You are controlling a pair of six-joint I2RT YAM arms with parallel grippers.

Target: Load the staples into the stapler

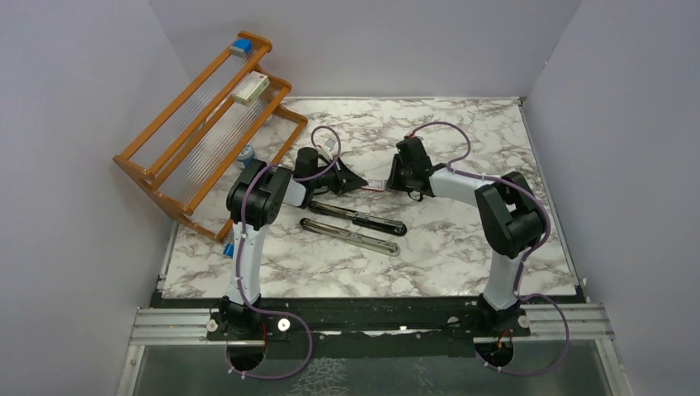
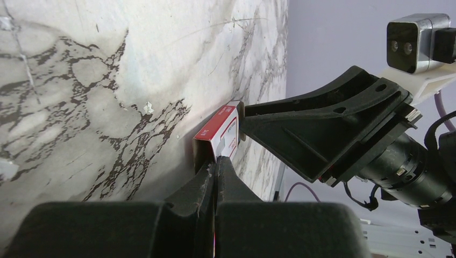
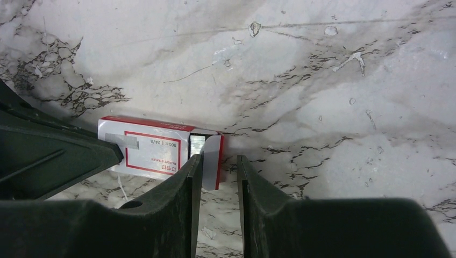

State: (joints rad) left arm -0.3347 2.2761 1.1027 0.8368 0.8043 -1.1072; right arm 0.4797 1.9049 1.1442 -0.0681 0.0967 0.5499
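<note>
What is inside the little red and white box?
At the open end of the box, beside its opened flap, a grey block of staples peeks out. How many fill the rest is hidden by the cardboard walls.

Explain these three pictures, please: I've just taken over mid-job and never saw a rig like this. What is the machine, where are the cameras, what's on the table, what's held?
The machine is two black-and-white robot arms bolted at the near edge of a marble-patterned table. The wide picture looks down from above and behind them. The other two come from a camera on each wrist, so the dark prongs at the bottom are that arm's own fingers. The left gripper is shut, pinching one end of a small red-and-white cardboard staple packet. The right gripper faces it, jaws apart at the packet's open flap, where silver staples show. On the table lies a slim black stapler, opened out into two long parts. An orange wooden rack stands at the far left.
</note>
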